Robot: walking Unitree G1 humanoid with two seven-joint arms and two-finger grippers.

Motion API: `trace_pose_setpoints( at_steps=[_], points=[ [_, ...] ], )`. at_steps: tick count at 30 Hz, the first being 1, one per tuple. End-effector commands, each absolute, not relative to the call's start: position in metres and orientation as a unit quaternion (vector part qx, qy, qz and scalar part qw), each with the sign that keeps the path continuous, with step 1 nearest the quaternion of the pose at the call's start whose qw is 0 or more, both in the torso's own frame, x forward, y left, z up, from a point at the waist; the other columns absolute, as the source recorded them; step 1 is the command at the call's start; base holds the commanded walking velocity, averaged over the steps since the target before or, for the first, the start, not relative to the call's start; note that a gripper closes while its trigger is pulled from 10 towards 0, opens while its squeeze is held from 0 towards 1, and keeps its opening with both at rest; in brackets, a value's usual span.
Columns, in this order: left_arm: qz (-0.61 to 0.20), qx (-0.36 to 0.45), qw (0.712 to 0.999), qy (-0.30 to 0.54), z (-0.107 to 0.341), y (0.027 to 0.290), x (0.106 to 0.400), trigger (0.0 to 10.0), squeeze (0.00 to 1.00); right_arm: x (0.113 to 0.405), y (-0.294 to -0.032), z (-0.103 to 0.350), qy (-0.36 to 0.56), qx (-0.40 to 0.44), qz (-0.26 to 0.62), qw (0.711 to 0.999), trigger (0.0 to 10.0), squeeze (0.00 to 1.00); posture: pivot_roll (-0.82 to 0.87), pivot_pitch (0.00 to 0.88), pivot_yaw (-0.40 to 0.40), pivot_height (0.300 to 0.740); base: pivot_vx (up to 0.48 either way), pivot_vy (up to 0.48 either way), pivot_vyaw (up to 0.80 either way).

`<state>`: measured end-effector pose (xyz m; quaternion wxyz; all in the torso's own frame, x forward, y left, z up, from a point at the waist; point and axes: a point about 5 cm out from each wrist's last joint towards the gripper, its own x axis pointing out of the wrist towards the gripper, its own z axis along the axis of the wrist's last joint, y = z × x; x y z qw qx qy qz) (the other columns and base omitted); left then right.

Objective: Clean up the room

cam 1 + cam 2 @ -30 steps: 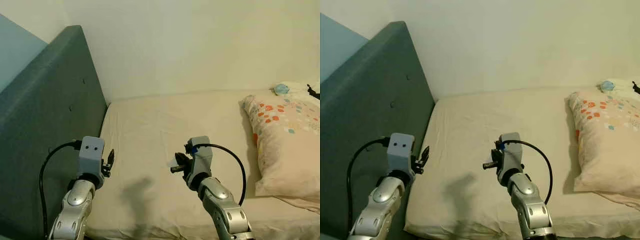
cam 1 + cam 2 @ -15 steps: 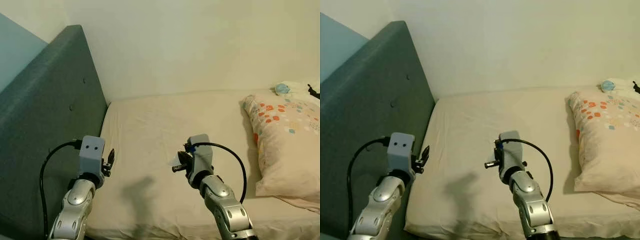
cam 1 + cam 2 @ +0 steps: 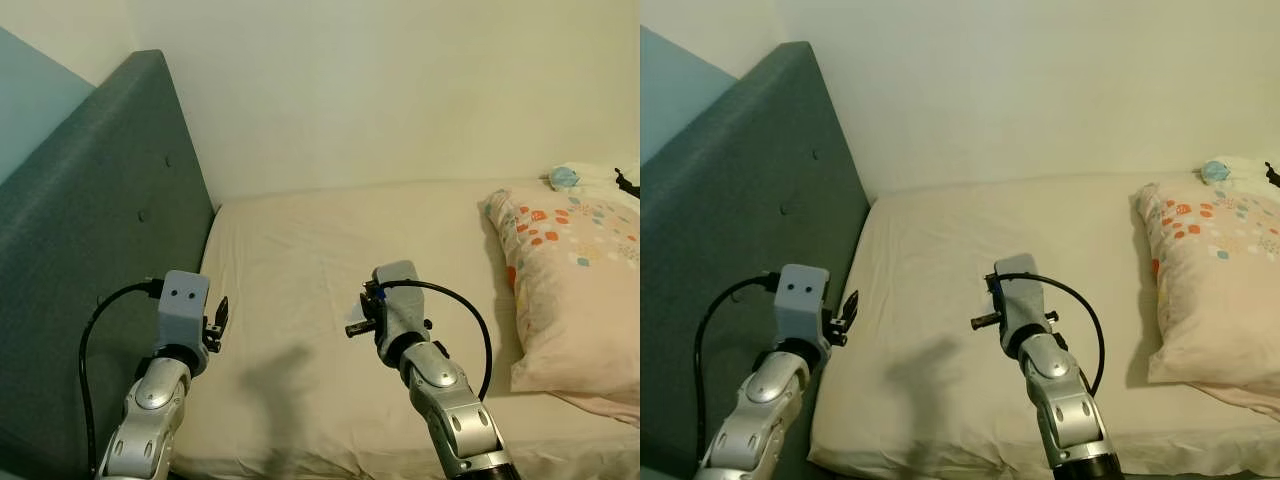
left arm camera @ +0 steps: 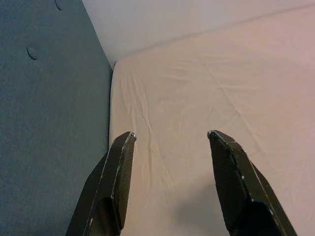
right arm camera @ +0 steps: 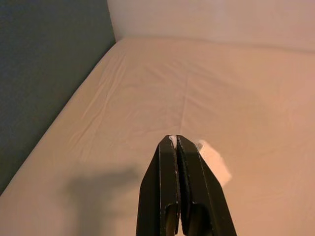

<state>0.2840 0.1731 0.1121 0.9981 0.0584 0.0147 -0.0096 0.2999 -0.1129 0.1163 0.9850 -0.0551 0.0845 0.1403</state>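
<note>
the right pincer (image 5: 176,147) hung low over the bed (image 3: 300,260), its two black fingers pressed flat together with a bit of white between their tips; a small white scrap (image 5: 212,158), perhaps tissue, hung from the tips above the sheet. the left pincer (image 4: 170,140) hovered near the bed's edge by the grey headboard (image 3: 90,230), fingers spread wide and empty. the main risk, as i judged it, was that the scrap was not held firmly: lifting away then could let it fall on the sheet. closing again so close to the fabric could pinch a fold of sheet along with it, and a light scrap could flutter off if brushed. a patterned pillow (image 3: 570,280) lay well apart to the right, with a small blue thing (image 3: 563,178) beyond it.
</note>
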Motion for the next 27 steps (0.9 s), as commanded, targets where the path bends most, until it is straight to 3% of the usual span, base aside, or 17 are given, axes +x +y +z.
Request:
trace_pose_setpoints(
  at_steps=[1, 20, 27],
  points=[
    [-0.001, 0.063, 0.998, 0.029, 0.106, 0.18, 0.283, 10.0, 0.0, 0.3, -0.108, 0.115, 0.083, -0.057, 0.147, 0.984, 10.0, 0.0, -0.08, 0.085, 0.029, 0.74, 0.0, 0.0, 0.0],
    [-0.002, 0.063, 0.997, 0.032, 0.105, 0.18, 0.283, 10.0, 0.0, 0.3, -0.11, 0.105, 0.105, -0.069, 0.142, 0.982, 10.0, 0.0, -0.08, 0.072, 0.025, 0.74, 0.0, 0.0, 0.0],
    [0.021, 0.04, 0.997, 0.057, 0.094, 0.184, 0.277, 10.0, 0.0, 0.298, -0.108, 0.097, 0.114, -0.039, 0.126, 0.985, 10.0, 0.0, -0.06, 0.041, 0.014, 0.74, 0.0, 0.0, 0.0]
  ],
)
